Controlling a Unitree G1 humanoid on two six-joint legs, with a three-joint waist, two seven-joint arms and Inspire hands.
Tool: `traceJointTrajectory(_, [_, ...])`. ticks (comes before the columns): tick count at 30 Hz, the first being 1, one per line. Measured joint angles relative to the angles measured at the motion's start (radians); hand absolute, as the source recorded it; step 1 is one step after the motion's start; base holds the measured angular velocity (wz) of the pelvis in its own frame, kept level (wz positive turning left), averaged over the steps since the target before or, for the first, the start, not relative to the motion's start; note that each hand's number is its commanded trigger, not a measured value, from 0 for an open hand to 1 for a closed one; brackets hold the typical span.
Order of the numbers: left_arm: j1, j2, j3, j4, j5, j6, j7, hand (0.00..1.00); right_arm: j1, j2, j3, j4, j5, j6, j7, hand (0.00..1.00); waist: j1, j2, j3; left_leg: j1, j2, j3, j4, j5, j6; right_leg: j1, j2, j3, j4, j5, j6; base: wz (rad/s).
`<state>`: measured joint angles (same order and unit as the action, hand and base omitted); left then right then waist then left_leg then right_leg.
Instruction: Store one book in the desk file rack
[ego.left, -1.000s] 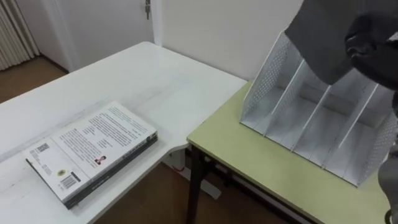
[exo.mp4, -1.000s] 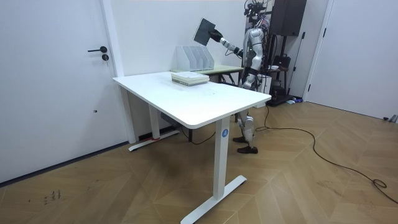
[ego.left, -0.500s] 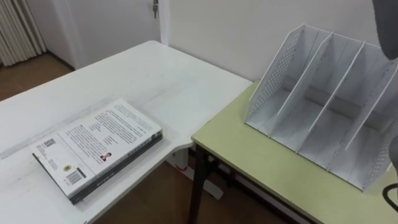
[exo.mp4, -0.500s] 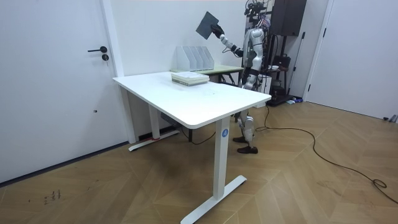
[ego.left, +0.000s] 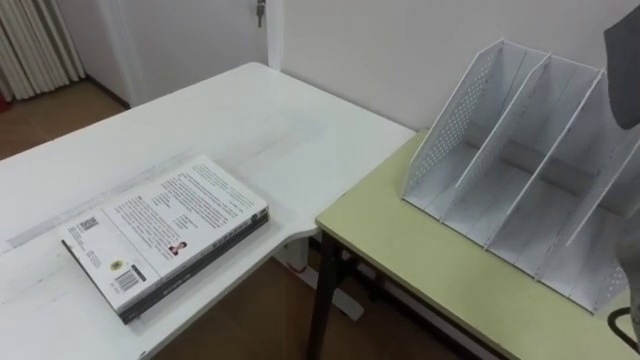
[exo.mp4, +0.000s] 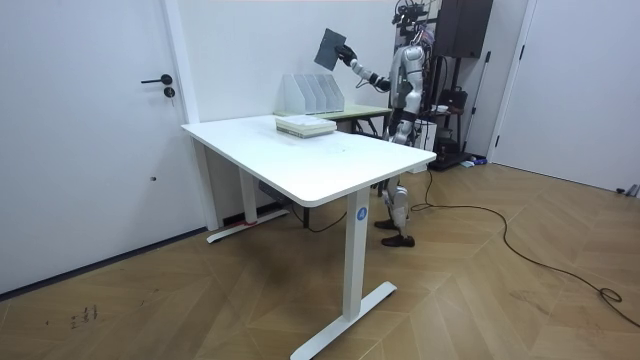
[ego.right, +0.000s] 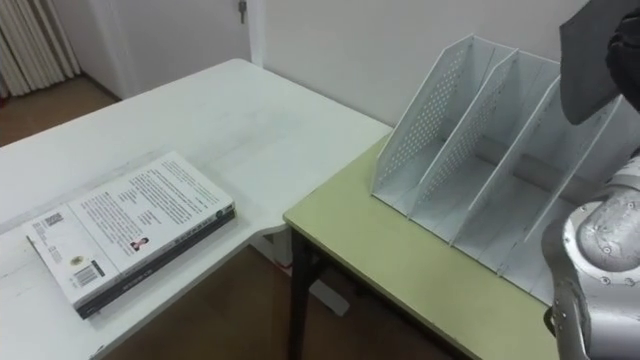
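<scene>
Two books: one pale book (ego.left: 165, 235) lying flat, and one dark book (ego.right: 586, 48) held up by one hand, the right hand (ego.right: 626, 45). One white file rack (ego.left: 470, 150), with at least three slots countable between its dividers. Two worktops: one white worktop (ego.left: 250, 130) and one yellow-green worktop (ego.left: 420, 270). Two doors (exo.mp4: 100, 150).

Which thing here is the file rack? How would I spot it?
Beside the big white desk stands a yellow-green table against the wall. The file rack sits on it: perforated white walls with slanted dividers, standing upright, unlike the book lying flat on the desk.
</scene>
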<state>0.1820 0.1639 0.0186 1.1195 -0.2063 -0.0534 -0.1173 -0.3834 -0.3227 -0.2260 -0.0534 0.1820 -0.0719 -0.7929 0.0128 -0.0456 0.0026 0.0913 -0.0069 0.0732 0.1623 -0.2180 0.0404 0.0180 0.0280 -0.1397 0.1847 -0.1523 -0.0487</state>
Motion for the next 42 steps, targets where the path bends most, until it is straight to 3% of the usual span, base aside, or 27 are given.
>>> traceJointTrajectory(16, [0.0, -0.001, -0.003, 0.0, -0.008, 0.001, 0.015, 0.0, 0.005, 0.005, 0.011, 0.043, 0.0, 0.0, 0.02, 1.0, 0.003, 0.005, -0.0028, 0.0, 0.007, -0.001, 0.0, 0.0, 0.0, 0.0, 0.0, 0.0, 0.001, 0.0, 0.0, 0.0])
traceJointTrajectory(23, [0.001, -0.002, -0.002, 0.0, -0.008, 0.003, 0.021, 0.0, 0.06, 0.005, 0.011, 0.043, -0.021, 0.0, 0.019, 1.0, 0.014, 0.011, -0.0078, 0.002, 0.008, 0.0, 0.0, 0.0, 0.0, 0.001, 0.002, 0.001, 0.001, 0.001, -0.001, 0.0])
traceJointTrajectory(33, [0.001, -0.002, -0.001, 0.001, -0.008, 0.004, 0.023, 0.0, 0.117, 0.005, 0.034, 0.043, -0.036, 0.0, 0.033, 1.0, 0.017, 0.011, -0.0078, 0.003, 0.008, 0.0, 0.0, 0.0, 0.0, 0.004, 0.002, 0.0, 0.001, 0.001, -0.002, 0.0])
traceJointTrajectory(42, [0.003, -0.001, 0.002, 0.001, -0.02, 0.004, 0.023, 0.0, 0.132, 0.005, 0.048, 0.035, -0.151, 0.0, 0.032, 1.0, 0.019, 0.004, -0.0081, 0.002, 0.008, 0.004, 0.0, 0.0, 0.0, 0.001, 0.002, 0.0, 0.001, 0.001, -0.002, 0.0])
